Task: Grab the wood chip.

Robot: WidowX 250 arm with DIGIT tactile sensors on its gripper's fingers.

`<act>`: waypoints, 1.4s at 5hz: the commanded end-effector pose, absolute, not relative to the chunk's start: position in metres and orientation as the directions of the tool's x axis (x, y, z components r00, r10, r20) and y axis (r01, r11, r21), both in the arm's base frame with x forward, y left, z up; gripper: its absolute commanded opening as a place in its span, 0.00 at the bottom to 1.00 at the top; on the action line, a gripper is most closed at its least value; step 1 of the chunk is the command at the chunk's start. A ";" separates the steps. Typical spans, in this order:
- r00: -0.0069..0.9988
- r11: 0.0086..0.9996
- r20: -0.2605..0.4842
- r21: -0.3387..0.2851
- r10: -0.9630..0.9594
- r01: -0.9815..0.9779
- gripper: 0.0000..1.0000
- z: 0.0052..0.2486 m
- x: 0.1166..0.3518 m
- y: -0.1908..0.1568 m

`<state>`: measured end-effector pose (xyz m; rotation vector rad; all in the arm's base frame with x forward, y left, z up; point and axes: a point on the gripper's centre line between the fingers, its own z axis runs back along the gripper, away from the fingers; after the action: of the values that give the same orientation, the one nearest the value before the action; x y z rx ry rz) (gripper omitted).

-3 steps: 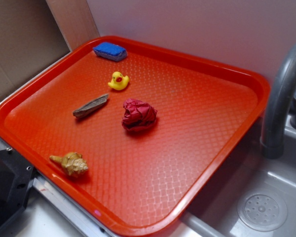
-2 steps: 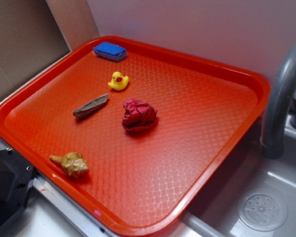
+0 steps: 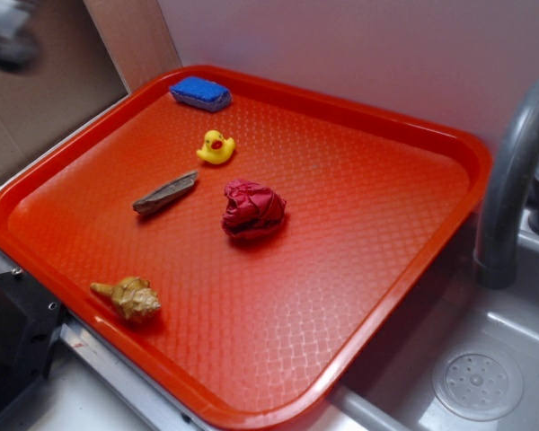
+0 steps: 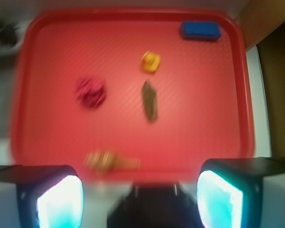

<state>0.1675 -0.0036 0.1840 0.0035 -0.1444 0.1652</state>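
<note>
The chip lies flat on the red tray, in its left half, roughly midway between the far and near rims. Nothing touches it. The duck sits just beyond one pointed end, toward the far rim, and the red paper ball lies near it toward the tray's middle. A blue sponge rests at the far left corner, and a shell close to the near rim.

The wrist view is badly blurred: the chip reads only as a dark streak below the yellow blob of the duck, with the ball a smear to its left and the shell barely legible.

The gripper hangs outside the tray's near rim, fingers spread wide and holding nothing; the frame's bottom edge cuts them off. In the exterior view only a blurred grey patch shows at the top left corner. A grey faucet is cropped at the right.
</note>
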 end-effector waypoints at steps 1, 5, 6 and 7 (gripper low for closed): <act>0.974 0.982 0.129 -0.062 0.186 -0.179 1.00 0.090 0.251 0.027; 0.997 0.992 0.076 0.126 -0.027 0.017 1.00 0.013 0.225 0.044; 0.995 0.993 0.095 0.118 -0.039 0.027 1.00 0.021 0.215 0.034; 0.989 0.998 0.149 0.054 0.023 -0.031 1.00 0.055 0.215 0.032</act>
<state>0.2061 0.0274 0.0478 0.0455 -0.0982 0.0290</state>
